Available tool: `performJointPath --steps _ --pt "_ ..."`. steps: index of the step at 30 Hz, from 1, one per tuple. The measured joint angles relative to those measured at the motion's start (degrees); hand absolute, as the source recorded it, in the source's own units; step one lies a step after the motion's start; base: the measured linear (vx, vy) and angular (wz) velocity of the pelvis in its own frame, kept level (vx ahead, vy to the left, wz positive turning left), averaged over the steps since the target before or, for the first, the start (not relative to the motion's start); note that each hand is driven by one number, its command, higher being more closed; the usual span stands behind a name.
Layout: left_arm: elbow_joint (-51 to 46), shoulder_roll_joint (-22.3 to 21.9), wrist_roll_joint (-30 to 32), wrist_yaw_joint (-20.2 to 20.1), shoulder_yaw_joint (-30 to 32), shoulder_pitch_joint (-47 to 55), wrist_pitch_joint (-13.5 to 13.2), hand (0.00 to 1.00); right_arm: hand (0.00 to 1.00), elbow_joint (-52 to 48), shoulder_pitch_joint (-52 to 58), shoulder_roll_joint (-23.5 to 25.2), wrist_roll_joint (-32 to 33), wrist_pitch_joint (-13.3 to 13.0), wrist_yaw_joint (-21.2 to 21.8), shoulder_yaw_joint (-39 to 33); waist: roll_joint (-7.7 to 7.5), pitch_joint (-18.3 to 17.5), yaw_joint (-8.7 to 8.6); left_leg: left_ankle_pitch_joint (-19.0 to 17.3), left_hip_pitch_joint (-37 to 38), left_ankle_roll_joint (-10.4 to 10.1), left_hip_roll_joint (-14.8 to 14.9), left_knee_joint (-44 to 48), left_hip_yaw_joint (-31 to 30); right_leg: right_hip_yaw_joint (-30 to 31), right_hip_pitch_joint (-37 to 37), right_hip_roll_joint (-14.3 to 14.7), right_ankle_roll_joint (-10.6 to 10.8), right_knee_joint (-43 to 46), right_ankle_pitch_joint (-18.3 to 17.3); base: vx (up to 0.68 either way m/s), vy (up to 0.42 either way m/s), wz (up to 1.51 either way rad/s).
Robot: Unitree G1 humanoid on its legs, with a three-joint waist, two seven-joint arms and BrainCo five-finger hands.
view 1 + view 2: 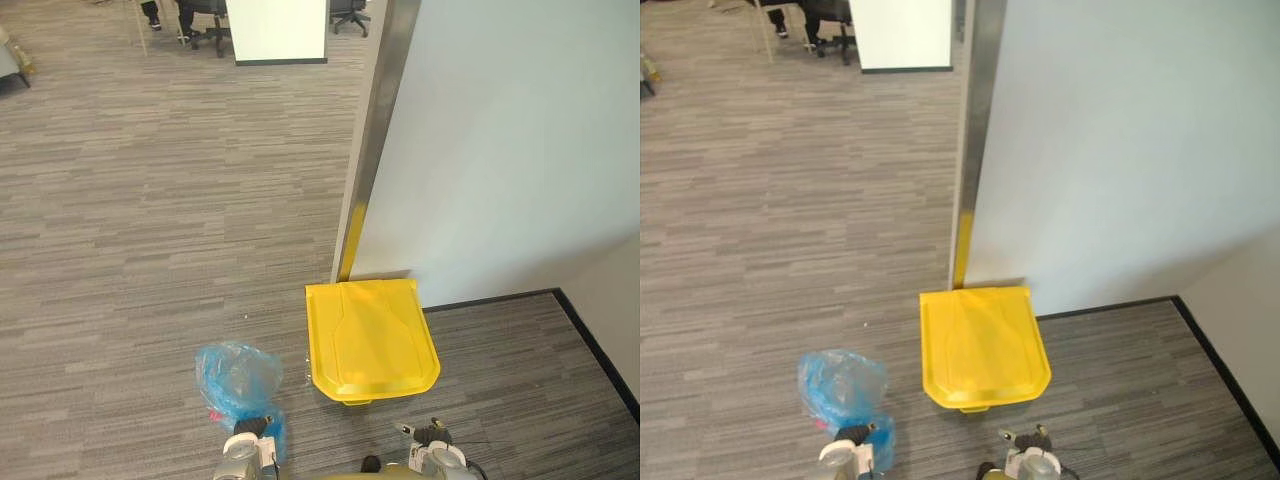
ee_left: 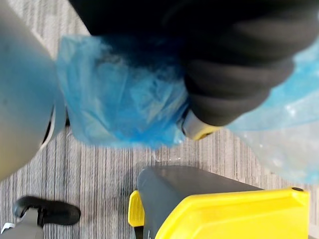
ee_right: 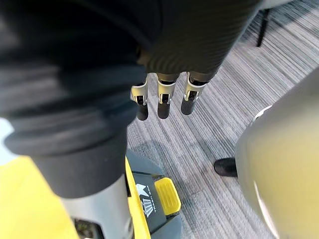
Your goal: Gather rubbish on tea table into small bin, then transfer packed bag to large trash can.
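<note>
A blue plastic bag (image 1: 238, 376) of rubbish hangs at my left hand (image 2: 197, 128), bunched round it; the thumb presses into the film and the fingers are buried in it. Just right of the bag stands the large trash can (image 1: 371, 341), its yellow lid shut and its back against the wall. In the left wrist view the can's grey body (image 2: 174, 191) and yellow lid sit below the bag. My right hand (image 3: 160, 101) hangs over the can's front near the yellow pedal (image 3: 167, 194), fingers straight and holding nothing.
A white wall (image 1: 500, 140) with a metal post (image 1: 368, 140) rises behind the can, with a black skirting (image 1: 590, 335) running to the right. Grey carpet (image 1: 150, 220) spreads to the left. Office chairs (image 1: 205, 20) and a white panel (image 1: 278, 30) stand far back.
</note>
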Motion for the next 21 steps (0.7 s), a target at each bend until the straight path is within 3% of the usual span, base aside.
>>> performJointPath --steps 13,16,18,20,21 --pt "0.1 -0.3 0.4 0.0 0.8 0.9 -0.2 1.00 0.00 0.1 -0.1 -0.2 -0.1 0.0 -0.6 0.1 0.17 -0.1 0.04 0.3 2.1 0.5 -0.9 -2.0 2.8 3.2 -1.0 0.2 -0.3 0.3 1.6 -0.04 0.020 -0.14" --pt "0.1 -0.5 0.3 0.0 0.7 0.7 -0.3 1.00 0.00 0.1 -0.8 -0.7 -0.1 0.1 -0.9 1.2 0.54 0.8 0.05 0.7 2.7 1.3 -0.7 -2.9 2.9 3.1 -4.7 -0.1 -0.5 8.0 1.4 -0.09 -0.004 -0.05" --pt "0.2 -0.3 0.3 0.1 0.8 0.1 -0.3 1.00 0.00 -0.3 -1.4 -1.2 0.0 0.1 -1.2 1.0 0.60 2.3 -0.11 -0.6 4.2 3.3 -0.7 -2.8 2.7 2.6 -9.3 -1.1 -0.1 19.8 1.0 -0.13 0.008 0.05" --pt "-0.1 0.2 0.4 0.1 0.9 -0.9 -0.3 1.00 0.00 -1.3 -1.6 -1.3 0.0 -0.1 -1.5 0.9 -0.68 4.0 -0.08 -3.8 6.2 4.9 -2.0 -1.3 1.2 1.9 -16.4 -4.0 -0.2 35.4 0.8 -0.11 -0.022 0.10" --pt "0.2 0.6 0.4 0.3 0.8 -0.9 -0.2 1.00 0.00 -1.4 -1.9 -1.3 0.0 -0.1 -1.6 0.8 -0.92 4.0 -0.11 -4.6 6.6 4.9 -2.0 -0.2 0.9 1.8 -17.2 -3.9 -0.5 36.7 -0.7 -0.06 -0.029 0.02"
